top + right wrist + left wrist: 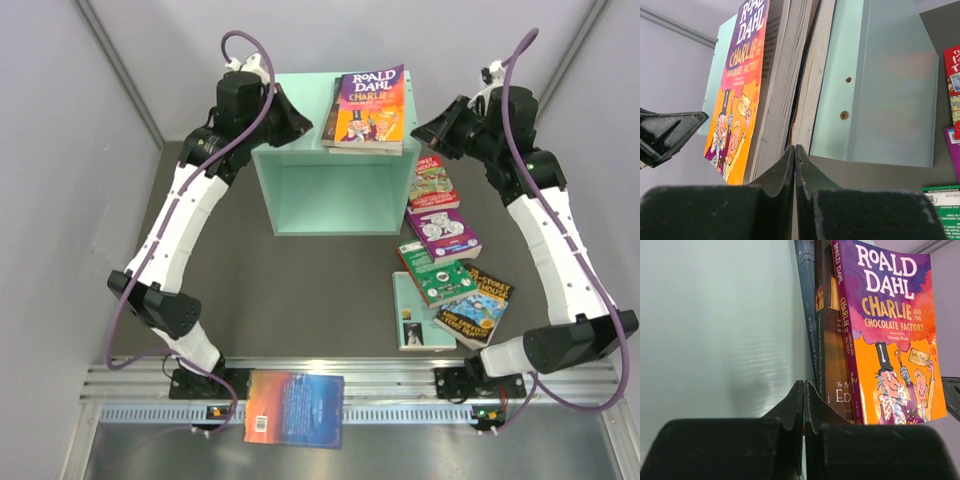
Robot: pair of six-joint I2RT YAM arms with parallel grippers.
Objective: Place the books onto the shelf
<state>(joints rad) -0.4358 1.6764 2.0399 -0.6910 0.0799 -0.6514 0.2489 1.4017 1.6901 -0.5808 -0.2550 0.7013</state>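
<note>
With the left gripper (pixel 306 124) and right gripper (pixel 417 130) both pinched shut and empty either side of the Charlie and the Chocolate Factory stack (pixel 370 105) atop the mint shelf (pixel 298 95), squaring it probably called for gentle, matched nudges, while other paperbacks (pixel 445 235) lay on the table (pixel 300 300).

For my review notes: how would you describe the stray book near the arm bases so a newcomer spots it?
Find the metal rail along the near edge. On it, between the left arm's base and the right arm's base, lies the stray book, barcode side up. Only its cover fades from blue to orange.
</note>
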